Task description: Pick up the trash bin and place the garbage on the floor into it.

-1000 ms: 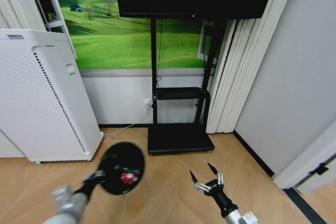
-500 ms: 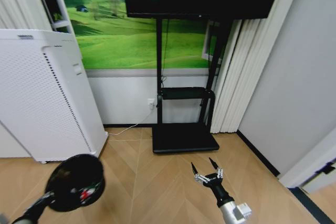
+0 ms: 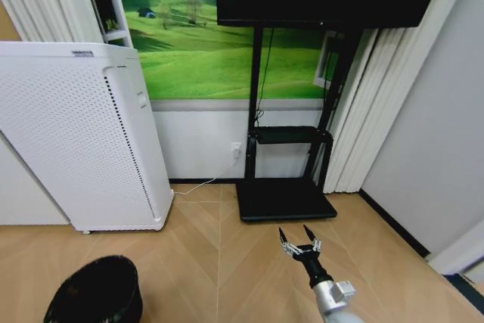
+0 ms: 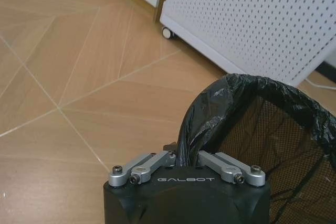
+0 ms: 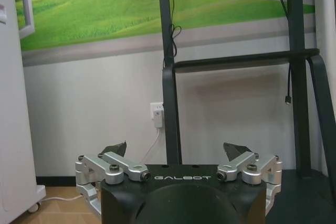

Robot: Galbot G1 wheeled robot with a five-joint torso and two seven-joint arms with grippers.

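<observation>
Presently, the trash bin (image 3: pixel 96 293) was held low at the robot's left off the floor (image 3: pixel 227 270), near the white perforated appliance (image 3: pixel 83 134). The left gripper (image 4: pixel 179 157) was pinched on its bag-lined rim. The right gripper (image 3: pixel 299 241) hovered forward over bare parquet, fingers spread, holding nothing, facing the black stand (image 3: pixel 286 198)

The small round black trash bin (image 3: pixel 97 293) with its black liner is cut off by the head view's lower edge, and its inside is too dark to read. In the left wrist view the left gripper (image 4: pixel 182 159) has its fingertips hidden behind the bin's crinkled rim (image 4: pixel 220 95).
</observation>
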